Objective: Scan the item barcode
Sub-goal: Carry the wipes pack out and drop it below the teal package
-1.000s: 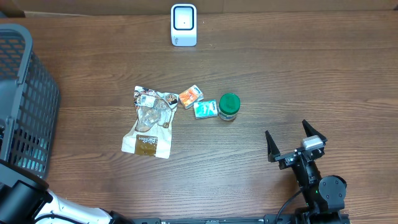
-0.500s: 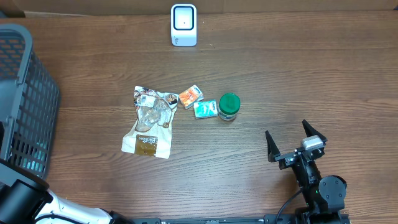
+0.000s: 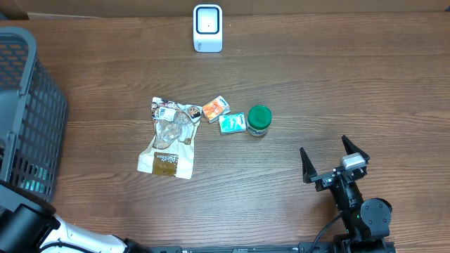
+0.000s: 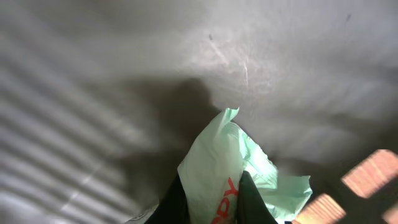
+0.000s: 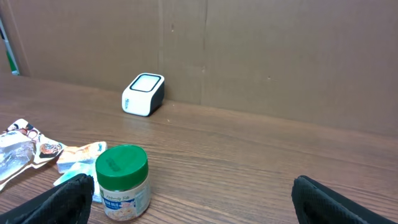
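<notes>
In the left wrist view my left gripper (image 4: 214,204) is shut on a pale green plastic bag (image 4: 214,162) with red lettering, pinched between the two dark fingers. Grey basket wall fills the background; no barcode shows on the bag. From overhead this gripper is hidden inside the grey mesh basket (image 3: 28,112) at the left edge. The white scanner (image 3: 208,28) stands at the table's far side, also visible as the scanner (image 5: 142,94) in the right wrist view. My right gripper (image 3: 334,163) rests open at the front right, empty.
Mid-table lie a crumpled snack bag (image 3: 170,137), an orange packet (image 3: 216,108), a teal packet (image 3: 232,123) and a green-lidded jar (image 3: 259,120). The jar (image 5: 122,182) sits just ahead-left of my right gripper (image 5: 199,205). A brown cardboard wall backs the table.
My left gripper has closed on the green bag inside the basket. Nothing on the table has moved, and the right arm has stayed still.
</notes>
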